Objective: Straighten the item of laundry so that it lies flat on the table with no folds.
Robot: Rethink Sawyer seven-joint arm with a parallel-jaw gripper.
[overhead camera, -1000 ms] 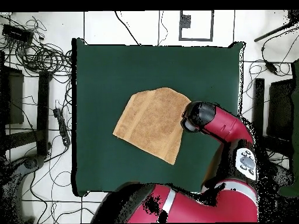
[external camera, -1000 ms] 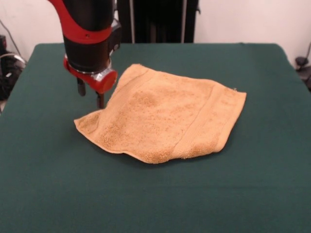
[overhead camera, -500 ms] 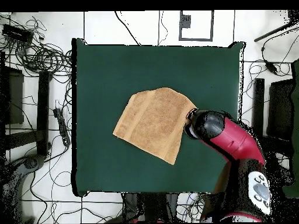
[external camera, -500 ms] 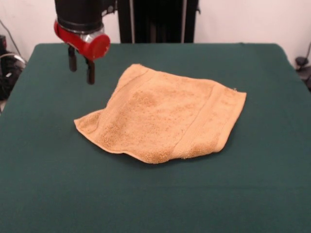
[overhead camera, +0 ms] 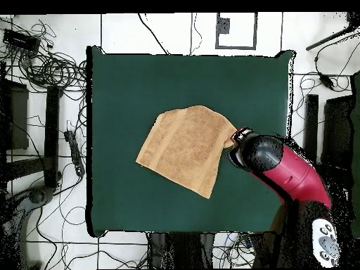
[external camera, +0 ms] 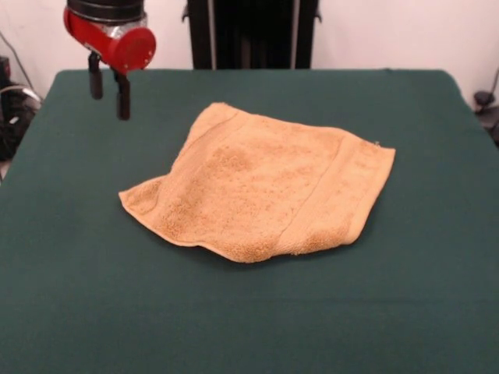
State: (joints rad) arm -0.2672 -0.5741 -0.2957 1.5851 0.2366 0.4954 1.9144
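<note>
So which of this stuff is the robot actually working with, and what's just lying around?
For the job:
- mustard towel
- green table
- gripper, open, raised clear of the towel

Just lying about:
- tangled cables on the floor beside the table

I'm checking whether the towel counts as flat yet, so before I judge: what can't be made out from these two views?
- Towel underside: hidden in both views by its own top layer; whether the rounded near edge is a fold cannot be told.
- Arm above the gripper: cut off by the front view's top edge.
- Gripper fingers: hidden overhead beneath the arm's wrist.
- Table near edge: cut off at the front view's bottom.
</note>
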